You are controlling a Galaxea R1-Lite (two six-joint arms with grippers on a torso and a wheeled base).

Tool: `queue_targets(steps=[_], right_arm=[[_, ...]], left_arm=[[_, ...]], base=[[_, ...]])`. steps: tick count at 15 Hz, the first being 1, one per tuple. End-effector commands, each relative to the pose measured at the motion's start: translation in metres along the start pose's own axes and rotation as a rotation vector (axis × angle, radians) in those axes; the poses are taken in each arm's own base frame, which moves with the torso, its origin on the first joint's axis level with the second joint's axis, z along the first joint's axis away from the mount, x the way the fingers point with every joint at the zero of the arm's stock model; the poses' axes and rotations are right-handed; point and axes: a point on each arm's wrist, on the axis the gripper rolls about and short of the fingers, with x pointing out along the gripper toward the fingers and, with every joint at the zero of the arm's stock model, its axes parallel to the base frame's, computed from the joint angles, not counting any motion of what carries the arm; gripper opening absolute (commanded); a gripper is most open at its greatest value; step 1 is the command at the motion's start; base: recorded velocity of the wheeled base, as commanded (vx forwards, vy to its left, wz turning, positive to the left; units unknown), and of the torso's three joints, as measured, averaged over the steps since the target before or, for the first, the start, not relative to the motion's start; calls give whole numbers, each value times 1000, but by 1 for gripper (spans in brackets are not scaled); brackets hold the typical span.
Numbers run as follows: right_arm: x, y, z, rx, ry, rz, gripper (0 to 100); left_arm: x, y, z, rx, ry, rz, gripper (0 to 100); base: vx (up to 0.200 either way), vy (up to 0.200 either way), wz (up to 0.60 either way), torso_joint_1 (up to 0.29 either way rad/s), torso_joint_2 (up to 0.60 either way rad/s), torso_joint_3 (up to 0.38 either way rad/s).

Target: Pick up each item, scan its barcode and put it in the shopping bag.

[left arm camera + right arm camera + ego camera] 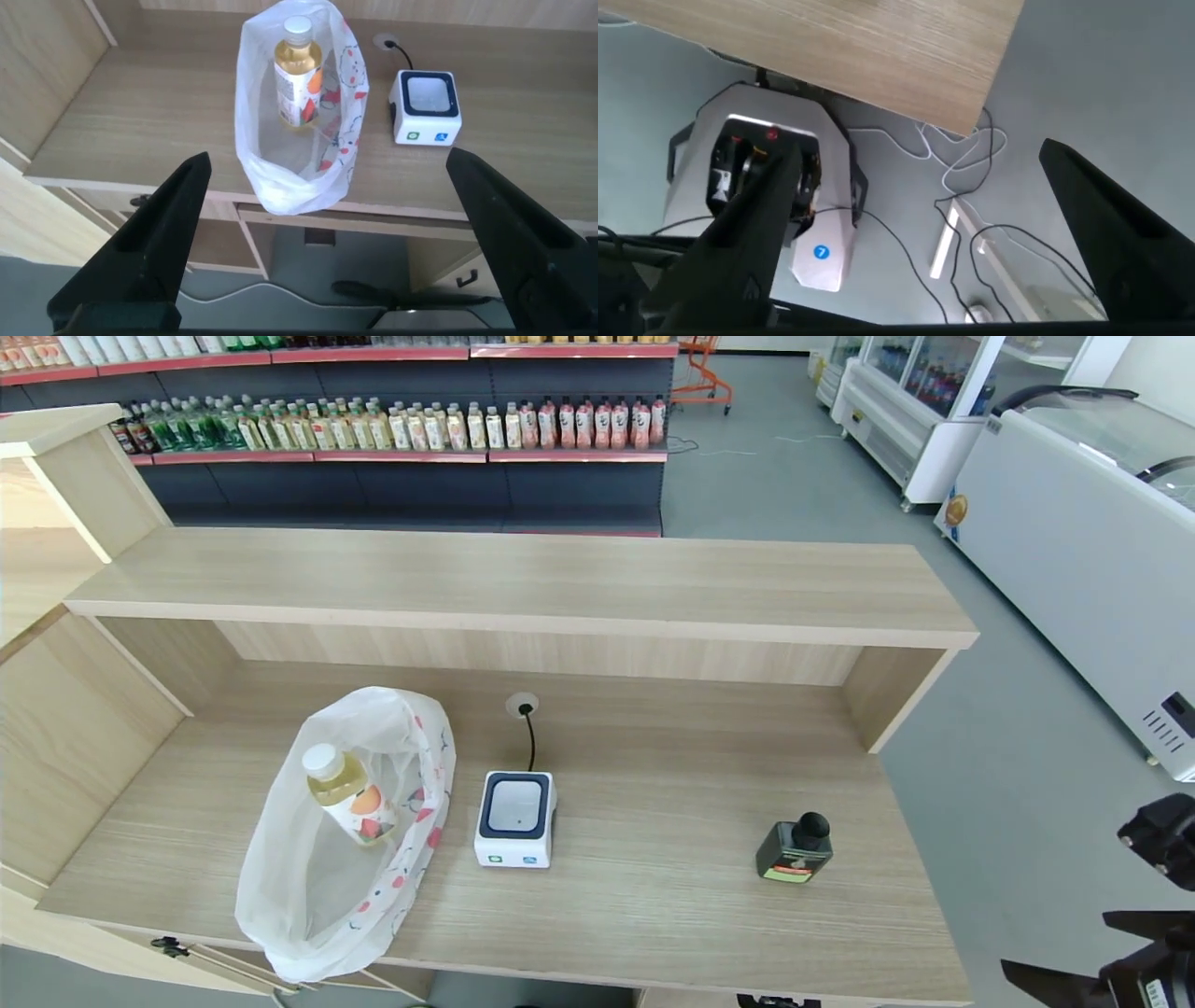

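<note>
Grip matters: left hand (327, 159) and right hand (915, 159) gape empty; I'd close the right on the dark bottle (794, 849) below its cap, label outward.

The left hand (329, 161) hangs before the light wooden tabletop (149, 112), its two black fingers (149, 243) spread wide, nothing between them. A white translucent plastic shopping bag (271, 177) with red print lies on the tabletop, its near end drooping over the front edge. Inside is a clear bottle (297, 75) of pale yellow drink, white-capped. Just beside the bag sits a white square scanner (426, 107).
</note>
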Motion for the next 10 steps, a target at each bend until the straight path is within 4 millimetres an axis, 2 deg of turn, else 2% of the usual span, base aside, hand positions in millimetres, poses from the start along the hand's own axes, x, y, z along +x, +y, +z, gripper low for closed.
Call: queue_targets(steps=[1,5,8,10], right_arm=[[6,1,-6,-35,49,0,100],[12,-1,-12,-153,149,-60,100],[24,-1,-9,-261,217,-82,100],[30,-2,-5,-271,215,-82,100]], left_arm=[[0,0,0,0,1,1,100],[0,0,0,0,1,1,100],[0,0,0,0,1,1,100],[0,0,0,0,1,1,100]], base=[[0,0,0,0,0,0],[0,0,0,0,0,0],[0,0,0,0,0,0],[0,0,0,0,0,0]])
